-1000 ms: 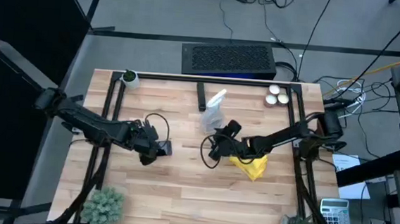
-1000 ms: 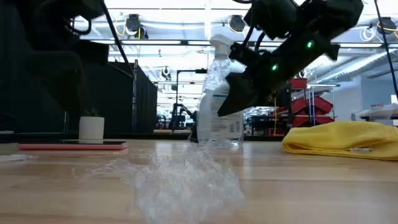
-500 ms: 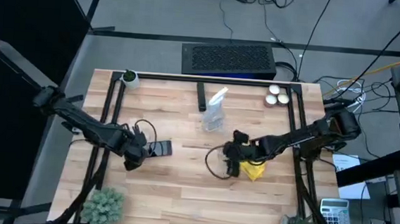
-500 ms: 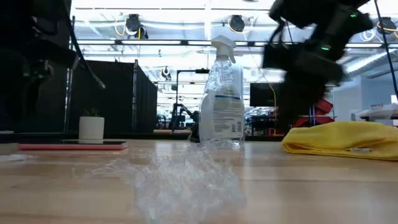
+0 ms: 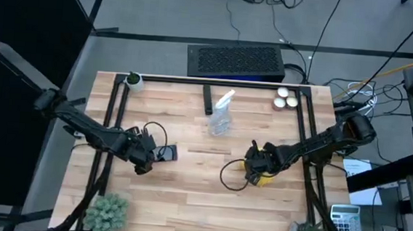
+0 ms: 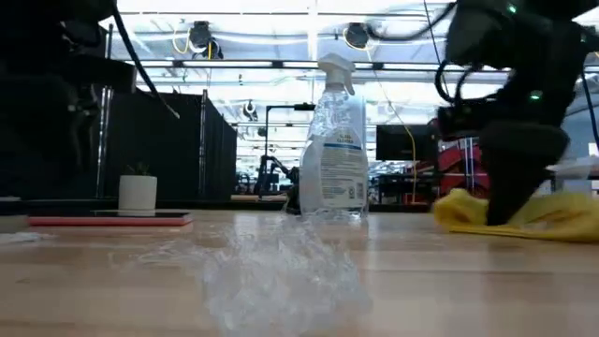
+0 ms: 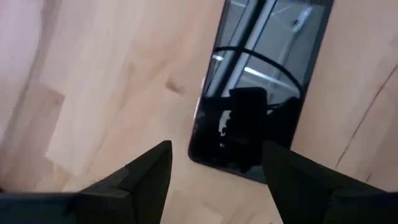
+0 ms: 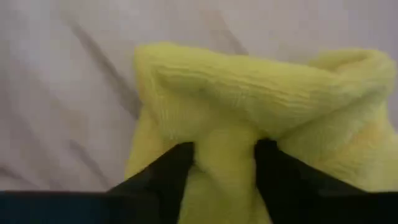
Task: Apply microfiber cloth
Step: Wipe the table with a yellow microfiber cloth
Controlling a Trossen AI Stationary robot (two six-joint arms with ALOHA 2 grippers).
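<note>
Cloth first: your right gripper (image 5: 255, 170) is down on the microfiber cloth (image 5: 262, 179), which lies bunched on the table (image 5: 186, 194) right of centre, well apart from the phone (image 5: 166, 153). In the right wrist view the two fingers (image 8: 163, 177) press into a raised fold of the yellow fabric (image 8: 249, 93) with a ridge of it between them, so you appear clamped on the cloth, though only on a pinch of its top layer. That is the main risk, as I judge it: a shallow bite on soft, folded fabric can slip out when you lift, or bring up one corner while the rest drags and trails over the wood. Watch the loose cable loop (image 5: 230, 177) hanging just beside the gripper; it could catch the cloth on the way across. The spray bottle (image 5: 221, 116) stands upright farther back between the two arms, and a low, careless sweep towards the phone might clip it and tip it. Your left gripper (image 5: 147, 160) hovers just beside the phone, fingers (image 7: 146, 180) apart, with the dark screen (image 7: 255, 93) showing between them in the left wrist view. If it sits there while the cloth arrives, you may crowd the two grippers together over one small target, or nudge the phone along the table rather than wipe it.
</note>
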